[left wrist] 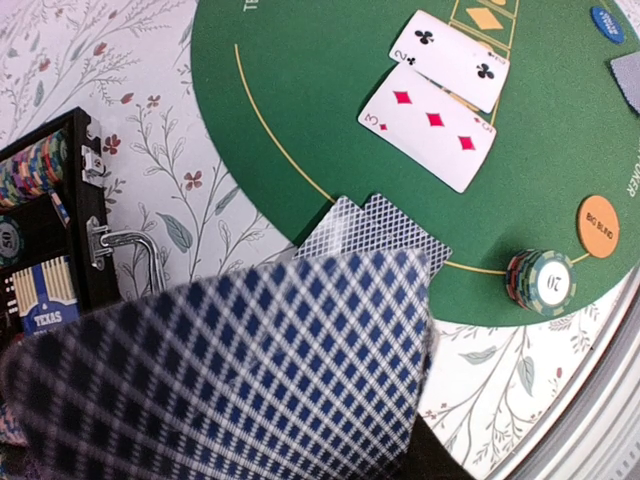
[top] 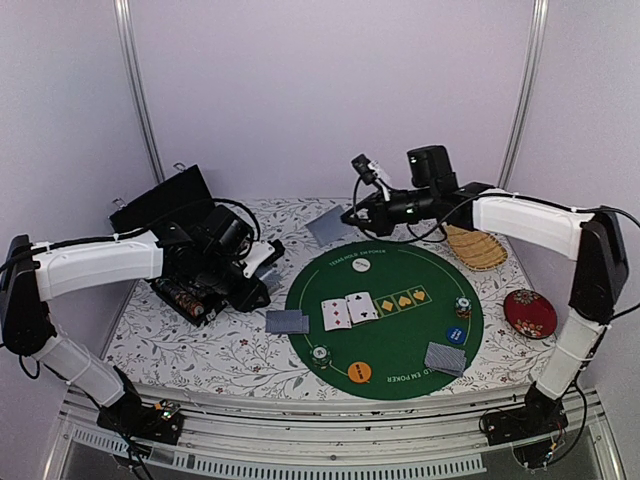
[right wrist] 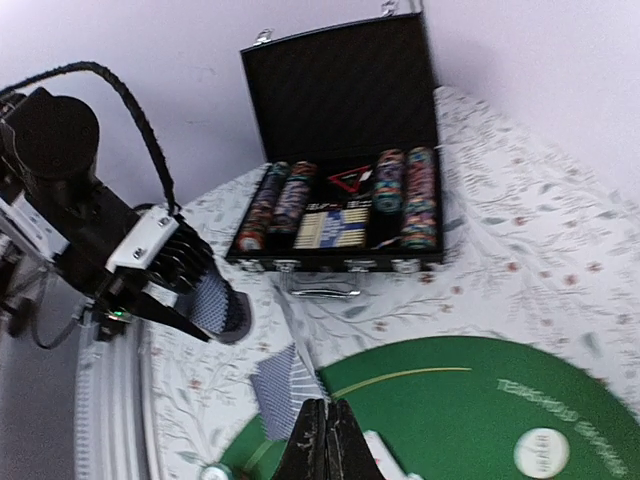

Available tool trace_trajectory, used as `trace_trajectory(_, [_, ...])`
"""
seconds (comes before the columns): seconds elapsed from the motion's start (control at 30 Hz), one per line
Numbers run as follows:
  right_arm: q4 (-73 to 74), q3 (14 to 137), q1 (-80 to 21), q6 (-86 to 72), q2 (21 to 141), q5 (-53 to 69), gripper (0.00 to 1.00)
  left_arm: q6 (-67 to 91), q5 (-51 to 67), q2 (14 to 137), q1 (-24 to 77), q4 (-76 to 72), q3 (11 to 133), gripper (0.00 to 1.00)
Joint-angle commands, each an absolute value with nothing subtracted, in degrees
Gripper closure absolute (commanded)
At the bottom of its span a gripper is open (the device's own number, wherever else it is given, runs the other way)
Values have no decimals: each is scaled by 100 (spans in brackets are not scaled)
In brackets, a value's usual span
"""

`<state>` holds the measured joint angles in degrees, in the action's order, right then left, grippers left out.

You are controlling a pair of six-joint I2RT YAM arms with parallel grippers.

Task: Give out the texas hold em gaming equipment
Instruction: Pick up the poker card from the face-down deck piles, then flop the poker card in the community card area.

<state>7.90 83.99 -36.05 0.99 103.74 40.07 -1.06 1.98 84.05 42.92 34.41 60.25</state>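
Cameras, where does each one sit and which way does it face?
Top: high behind the robot, looking down on the green mat; left arm, right arm show.
Left wrist: at the left gripper, looking down at the mat's edge; held cards fill the foreground.
Right wrist: facing the case and left gripper; right gripper, shut, at bottom.
Shared: both wrists see case and mat.

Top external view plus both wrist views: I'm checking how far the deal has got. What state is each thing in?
Chip case, open.
Left fingers, shut on a deck of cards.
Right fingers, shut on a card.
Two middle cards, face up.
Left card pair, face down.
Right card pair, face down.
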Motion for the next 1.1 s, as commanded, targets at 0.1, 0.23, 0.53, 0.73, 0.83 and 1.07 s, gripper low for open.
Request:
trace_trajectory(0.1, [959, 6791, -3490, 3261, 9055, 982, 99, -164, 178, 8301, 4333, 3292, 5931, 60])
trace_trajectory(0.23, [24, 5693, -3489, 4939, 8877, 40, 99, -185, 197, 8294, 4336, 3270, 5919, 60])
trace_trajectory(0.53, [-1186, 5485, -3527, 6195, 9882, -589, 99, -130, 222, 8223, 4334, 3281, 5878, 60])
trace_trajectory(0.73, [-760, 4871, -3731, 7114, 10095, -481, 99, -158, 161, 8165, 4327, 3281, 5832, 60])
trace_trajectory(0.83, [-173, 4820, -3749, 7134, 9968, 91, 98, -201, 120, 8227, 4327, 3285, 5864, 60])
trace_trajectory(1.07, [349, 4786, -3821, 7087, 9909, 466, 98, -244, 127, 8321, 4331, 3296, 5927, 60])
